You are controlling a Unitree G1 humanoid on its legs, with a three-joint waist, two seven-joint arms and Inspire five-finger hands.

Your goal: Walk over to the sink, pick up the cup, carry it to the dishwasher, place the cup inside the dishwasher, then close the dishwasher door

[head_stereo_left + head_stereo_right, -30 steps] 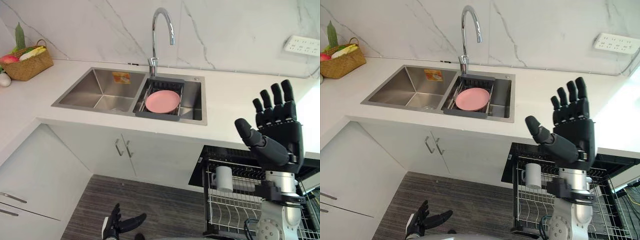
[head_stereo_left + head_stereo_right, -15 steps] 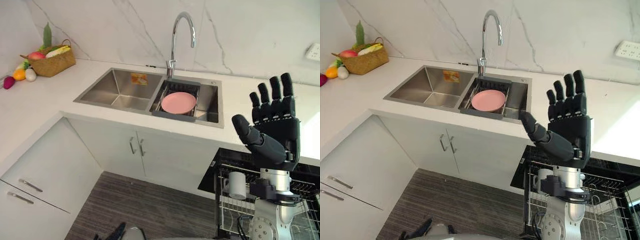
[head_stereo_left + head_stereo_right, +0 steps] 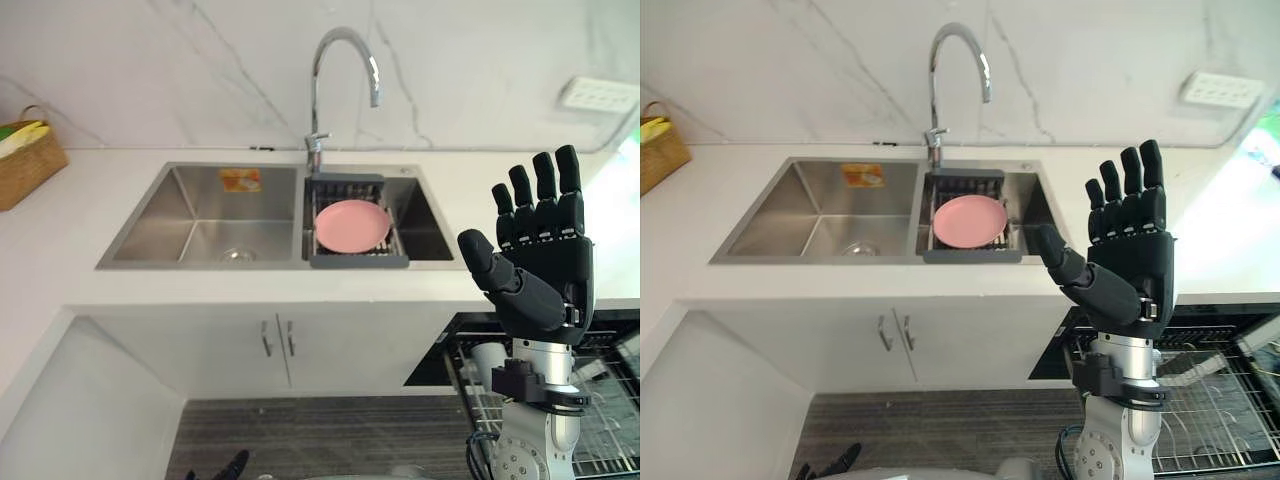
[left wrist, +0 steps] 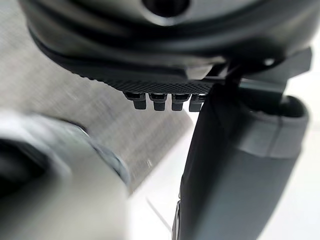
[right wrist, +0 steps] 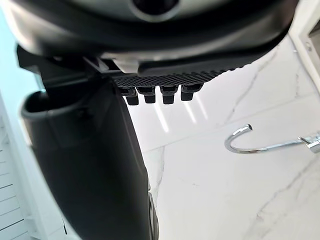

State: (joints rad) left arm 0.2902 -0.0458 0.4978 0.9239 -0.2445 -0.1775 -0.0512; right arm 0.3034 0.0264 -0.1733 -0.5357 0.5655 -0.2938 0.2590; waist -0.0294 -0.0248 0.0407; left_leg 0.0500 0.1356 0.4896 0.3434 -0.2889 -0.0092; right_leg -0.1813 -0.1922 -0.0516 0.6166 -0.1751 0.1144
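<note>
A white cup stands in the open dishwasher's wire rack at the lower right, partly hidden behind my right wrist. My right hand is raised upright in front of the counter, right of the sink, open with straight fingers and holding nothing. The sink's right basin holds a dark drain rack with a pink plate in it. My left hand hangs low over the floor, and its straight fingers show in the left wrist view.
A tall chrome faucet rises behind the sink. A woven basket sits on the counter at the far left. A wall socket is at the upper right. White cabinet doors close off the space under the sink.
The camera has swung, so the sink now lies squarely ahead and the basket is at the left edge. My right hand stays raised and open. The cup stays in the rack.
</note>
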